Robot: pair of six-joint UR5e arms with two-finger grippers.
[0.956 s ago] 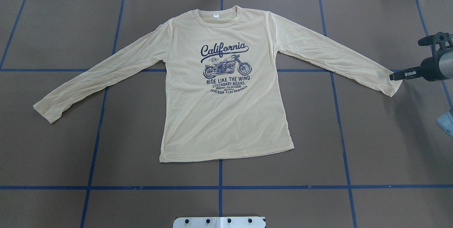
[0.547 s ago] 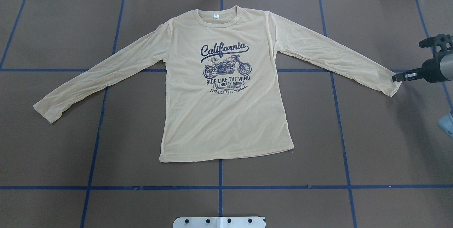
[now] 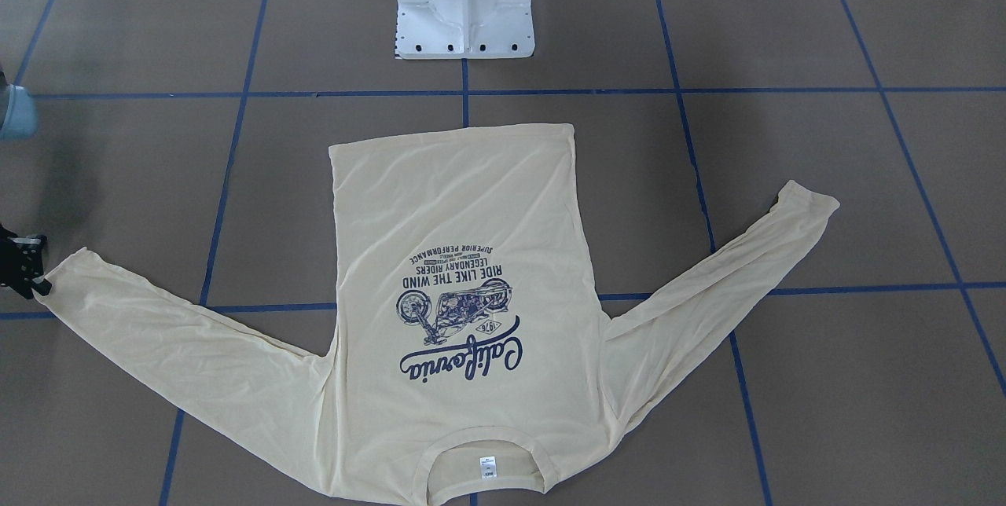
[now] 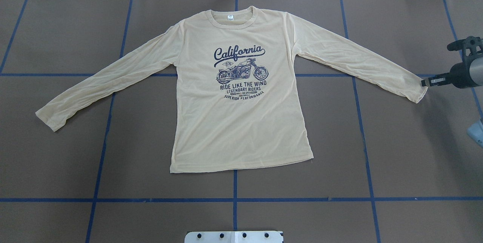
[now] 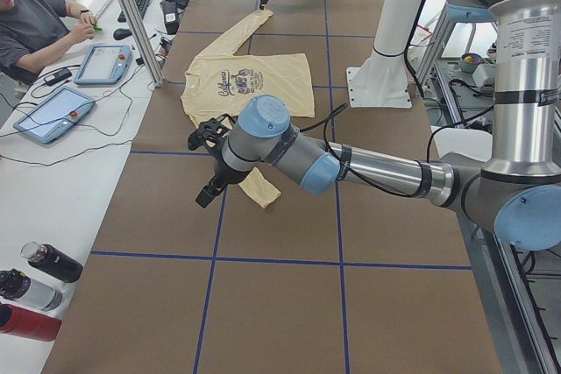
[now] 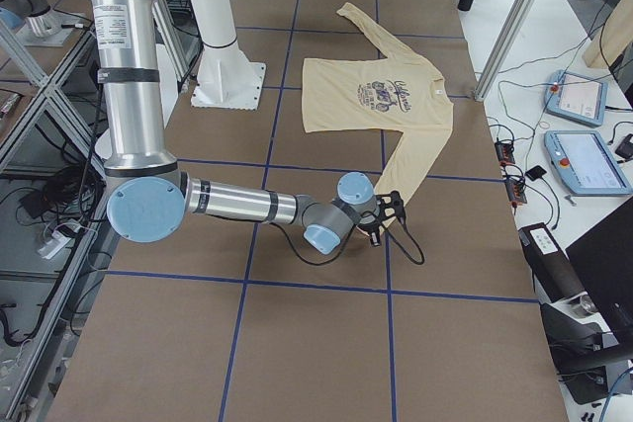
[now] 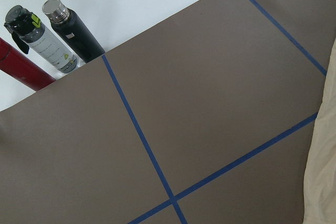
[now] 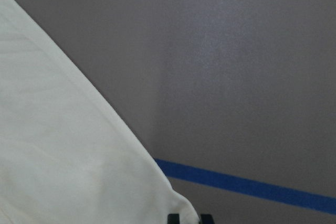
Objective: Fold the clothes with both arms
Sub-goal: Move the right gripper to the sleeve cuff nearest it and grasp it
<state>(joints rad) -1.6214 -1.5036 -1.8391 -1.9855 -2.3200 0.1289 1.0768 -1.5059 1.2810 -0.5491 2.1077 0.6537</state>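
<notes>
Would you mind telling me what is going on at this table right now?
A cream long-sleeved T-shirt lies flat on the table, print up, sleeves spread, with no fold made yet. The right end effector is at one sleeve's cuff; whether it grips is unclear. The left end effector hangs near the other cuff.

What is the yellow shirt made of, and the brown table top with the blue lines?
The shirt looks like thin, soft knit cloth, matte: it lies limp with fine wrinkles. The table cover seems to be brown paper or card, dull, with no shine. The blue lines look like stuck-on tape.
</notes>
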